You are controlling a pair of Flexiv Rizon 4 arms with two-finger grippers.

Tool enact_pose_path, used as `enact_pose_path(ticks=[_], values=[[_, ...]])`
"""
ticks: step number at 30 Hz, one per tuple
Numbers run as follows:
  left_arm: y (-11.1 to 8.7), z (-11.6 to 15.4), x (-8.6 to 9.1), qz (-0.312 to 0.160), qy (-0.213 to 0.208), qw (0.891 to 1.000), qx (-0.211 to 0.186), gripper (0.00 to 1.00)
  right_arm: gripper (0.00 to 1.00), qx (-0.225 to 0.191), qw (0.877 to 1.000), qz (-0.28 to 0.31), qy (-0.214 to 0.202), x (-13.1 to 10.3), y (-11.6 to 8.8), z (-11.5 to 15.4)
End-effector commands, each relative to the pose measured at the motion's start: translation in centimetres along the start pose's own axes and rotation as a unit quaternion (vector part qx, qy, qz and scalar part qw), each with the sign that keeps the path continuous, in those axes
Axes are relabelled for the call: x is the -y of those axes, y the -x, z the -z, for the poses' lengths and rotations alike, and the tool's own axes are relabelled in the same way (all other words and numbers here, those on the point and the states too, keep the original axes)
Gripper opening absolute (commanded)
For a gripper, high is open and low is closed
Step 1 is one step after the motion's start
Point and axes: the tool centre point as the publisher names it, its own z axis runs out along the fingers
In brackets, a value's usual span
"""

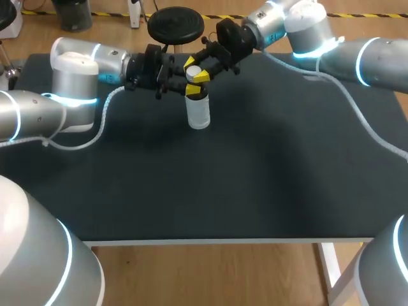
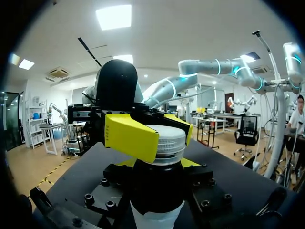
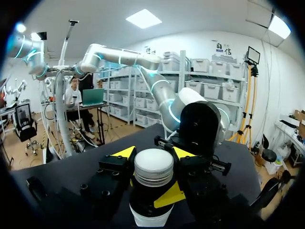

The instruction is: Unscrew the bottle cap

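Right gripper (image 3: 153, 153) clamps the white cap (image 3: 153, 166) between its tips; directly beneath, left gripper (image 2: 158, 164) clasps the neck of the upright clear bottle (image 1: 198, 112). Risk: if that lower hold slips, the bottle turns with the cap and nothing unthreads.

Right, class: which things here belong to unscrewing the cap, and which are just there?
Job: bottle, cap, left pincer on the bottle, right pincer on the cap.
Just there: table, white cables.
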Motion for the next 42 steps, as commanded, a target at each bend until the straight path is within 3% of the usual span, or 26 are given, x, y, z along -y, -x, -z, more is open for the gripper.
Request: enact_pose_path(ticks=[1,4,11,23,29,32,33,34,35,38,42], values=[[0.7,-0.2,-0.1,0.001,0.000,1.000,0.000,0.00,0.00,-0.255,0.967,0.006,0.002,0.4,0.1,-0.5],[0.7,-0.2,-0.1,0.001,0.000,1.000,0.000,0.00,0.00,-0.265,0.964,0.007,-0.002,0.4,0.1,-0.2],[0.7,-0.2,-0.1,0.001,0.000,1.000,0.000,0.00,0.00,-0.329,0.944,0.004,-0.013,0.4,0.2,0.5],[0.7,-0.2,-0.1,0.001,0.000,1.000,0.000,0.00,0.00,-0.449,0.893,0.010,-0.027,0.6,-0.6,0.7],[0.7,-0.2,-0.1,0.001,0.000,1.000,0.000,0.00,0.00,-0.486,0.873,0.015,-0.032,0.6,-0.4,0.5],[0.7,-0.2,-0.1,0.001,0.000,1.000,0.000,0.00,0.00,-0.491,0.870,0.012,-0.039,0.7,-0.4,0.2],[0.7,-0.2,-0.1,0.001,0.000,1.000,0.000,0.00,0.18,-0.489,0.871,0.013,-0.041,0.7,-0.4,0.2],[0.7,-0.2,-0.1,0.001,0.000,1.000,0.000,0.00,0.96,-0.486,0.873,0.013,-0.042,0.7,-0.4,0.1],[0.7,-0.2,-0.1,0.001,0.000,1.000,0.000,0.00,1.00,-0.480,0.876,0.016,-0.042,0.6,-0.4,0.1],[0.7,-0.2,-0.1,0.001,0.000,1.000,0.000,0.00,1.00,-0.460,0.887,0.017,-0.040,0.5,-0.6,0.1],[0.7,-0.2,-0.1,0.001,0.000,1.000,0.000,0.00,1.00,-0.399,0.916,0.024,-0.030,0.0,-1.0,0.6]])
